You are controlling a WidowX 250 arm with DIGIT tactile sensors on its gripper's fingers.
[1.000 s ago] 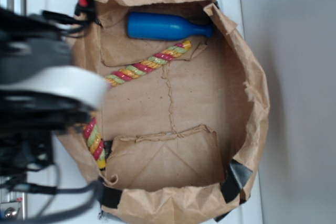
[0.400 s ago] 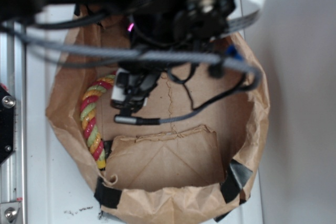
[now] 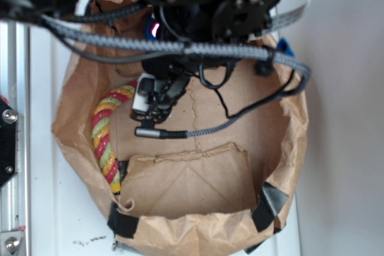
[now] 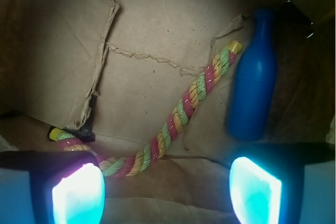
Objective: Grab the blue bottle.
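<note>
Soft even daylight outside, dim warm wrist view, glowing blurred fingertips (image 4: 77, 196), dark out-of-focus arm (image 3: 180, 4).

bag (image 3: 282, 148): sits on the bench (image 3: 42, 208), mouth open toward the exterior camera
rope (image 4: 178, 114): lies in the bag, running diagonally across its floor in the wrist view
bottle (image 4: 254, 82): lies in the bag, just right of the rope's upper end
hand (image 4: 165, 184): above the bag floor, nearer the camera than the rope and the bottle's base

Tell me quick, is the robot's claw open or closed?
Gripper: open, holding nothing; its fingers sit wide apart above the rope, with the blue bottle untouched.
</note>
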